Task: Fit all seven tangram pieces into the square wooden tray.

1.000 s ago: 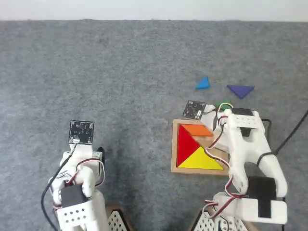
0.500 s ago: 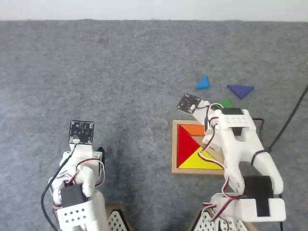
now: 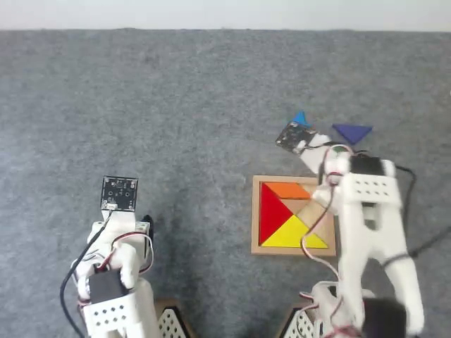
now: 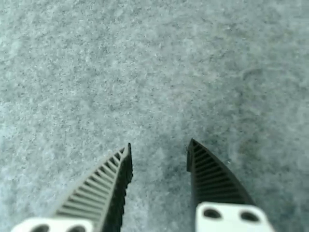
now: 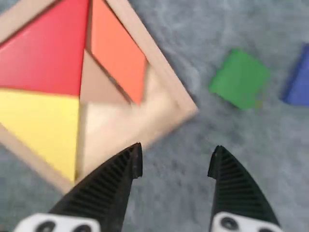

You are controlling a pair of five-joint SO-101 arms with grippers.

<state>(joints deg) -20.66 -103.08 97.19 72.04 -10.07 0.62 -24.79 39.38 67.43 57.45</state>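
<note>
The square wooden tray point(image 3: 255, 211) lies right of centre and holds a red triangle point(image 3: 270, 209), an orange piece point(image 3: 287, 189) and a yellow triangle point(image 3: 294, 233); part of its floor is bare wood point(image 5: 104, 123). Beyond it on the carpet lie a blue triangle point(image 3: 299, 118) and a purple triangle point(image 3: 351, 132). The right wrist view adds a green square point(image 5: 239, 77) just outside the tray's corner. My right gripper point(image 5: 176, 162) hangs open and empty over the tray's edge point(image 5: 164, 63). My left gripper point(image 4: 159, 150) is open over bare carpet at the near left.
Grey carpet covers the whole table. The right arm point(image 3: 363, 211) stretches over the tray's right side and covers it in the high view. The left arm point(image 3: 113, 260) stays folded near the front edge, far from the pieces.
The right arm has risen, uncovering more of the tray. The left arm has not moved.
</note>
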